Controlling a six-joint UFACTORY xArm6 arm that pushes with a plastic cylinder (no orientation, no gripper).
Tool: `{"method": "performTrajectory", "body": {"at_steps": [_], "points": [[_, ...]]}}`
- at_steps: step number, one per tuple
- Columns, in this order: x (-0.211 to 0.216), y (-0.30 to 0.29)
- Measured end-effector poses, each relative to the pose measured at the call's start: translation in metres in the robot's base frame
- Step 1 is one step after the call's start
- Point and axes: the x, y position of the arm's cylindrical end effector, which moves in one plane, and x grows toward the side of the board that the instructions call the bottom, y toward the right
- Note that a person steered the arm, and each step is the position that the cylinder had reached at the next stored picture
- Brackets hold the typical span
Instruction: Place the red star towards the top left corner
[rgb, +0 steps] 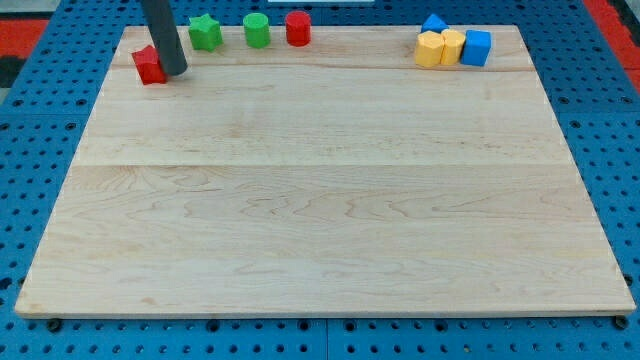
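the pale wooden board (330, 200) fills most of the view and rests on a blue perforated table surface (40, 150); its near half, toward the view's bottom, carries no blocks. all blocks lie in a band along the board's far edge at the view's top. at the view's top left corner sits the red star-shaped block (148, 65), partly covered on its right side by the straight dark rod (163, 35) that descends from the view's top edge. the rod's lower end, my tip (175, 72), stands at the red star-shaped block's right side and appears to touch it, though the exact contact cannot be confirmed. the arm carries no jaws, so there is nothing to spread or pinch; the end effector is a plain rod resting at board height. to the right of my tip, near but apart, stands the green star-shaped block (205, 32), then the green cylinder block (257, 30), then the red cylinder block (298, 28), each separated from the next by a small gap. well apart, toward the view's top right, a cluster sits packed together: two yellow blocks (440, 48) side by side, a blue cube block (477, 47) touching them on the right, and another blue block (434, 23) just behind, its shape unclear.
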Motion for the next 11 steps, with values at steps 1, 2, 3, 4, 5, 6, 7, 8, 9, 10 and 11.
{"method": "performTrajectory", "body": {"at_steps": [1, 2, 3, 4, 5, 6, 7, 8, 9, 10, 11], "points": [[0.041, 0.016], [0.033, 0.008], [0.027, -0.017], [0.019, -0.039], [0.01, -0.04], [0.007, -0.037], [-0.004, -0.037], [-0.036, -0.031], [-0.049, -0.032], [-0.049, -0.034], [-0.017, 0.037]]}}
